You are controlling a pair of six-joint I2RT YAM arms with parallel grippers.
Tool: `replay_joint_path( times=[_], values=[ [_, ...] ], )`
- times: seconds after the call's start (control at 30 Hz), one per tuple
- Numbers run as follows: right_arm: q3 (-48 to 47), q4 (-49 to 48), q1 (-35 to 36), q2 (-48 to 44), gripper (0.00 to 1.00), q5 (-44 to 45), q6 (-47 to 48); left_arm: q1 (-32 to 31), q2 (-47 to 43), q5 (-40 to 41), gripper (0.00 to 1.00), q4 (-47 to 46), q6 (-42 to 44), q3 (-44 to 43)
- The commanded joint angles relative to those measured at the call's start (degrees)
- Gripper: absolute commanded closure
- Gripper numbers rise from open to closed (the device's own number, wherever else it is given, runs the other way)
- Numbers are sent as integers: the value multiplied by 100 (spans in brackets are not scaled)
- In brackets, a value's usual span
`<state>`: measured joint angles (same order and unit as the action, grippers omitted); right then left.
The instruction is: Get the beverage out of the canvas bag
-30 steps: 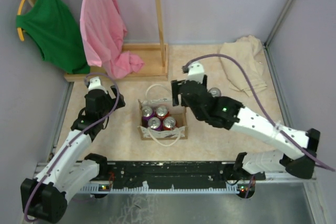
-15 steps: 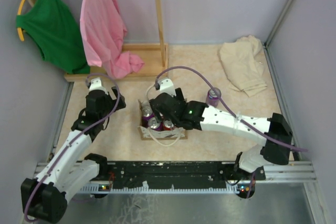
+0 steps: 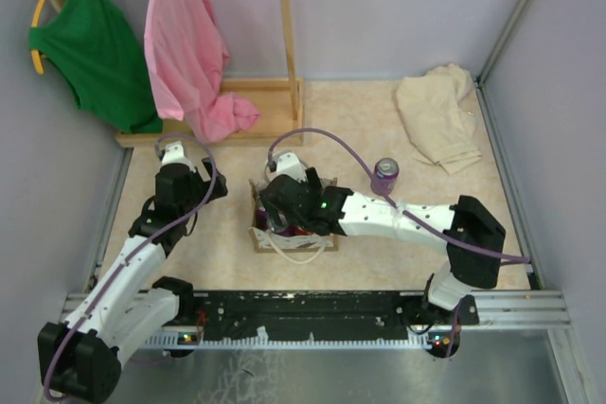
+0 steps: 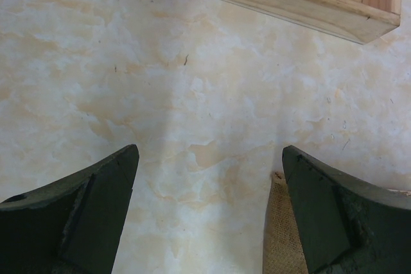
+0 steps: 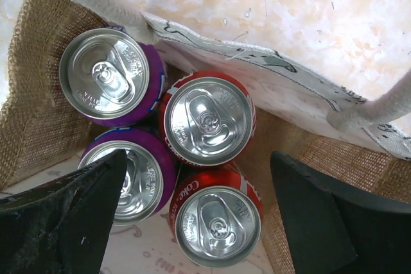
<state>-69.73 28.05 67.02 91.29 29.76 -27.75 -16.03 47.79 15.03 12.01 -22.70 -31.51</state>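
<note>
I note right gripper (image 5: 199, 181) spread empty over cans (image 5: 207, 120), arm masking canvas bag (image 5: 29, 113) overhead; left gripper (image 4: 209, 158) likewise spread, empty.

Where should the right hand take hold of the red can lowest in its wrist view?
By its upper wall just under the rim, straight from above: the red can stands upright in the canvas bag, top exposed, sides crowded. Likely straddle it through the bare space on its right in that view and the slim gap beside the purple can.
</note>
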Motion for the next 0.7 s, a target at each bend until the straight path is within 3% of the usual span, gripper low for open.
replay_joint_path(
  times=[0.0,0.67],
  values=[
    [-48,-135,26,2,7,214,-97,-18,-43,-61,1,-40,1,48],
    [164,-525,-349,-435,13,403,-418,-16,64,-158,1,-41,8,99]
  ],
)
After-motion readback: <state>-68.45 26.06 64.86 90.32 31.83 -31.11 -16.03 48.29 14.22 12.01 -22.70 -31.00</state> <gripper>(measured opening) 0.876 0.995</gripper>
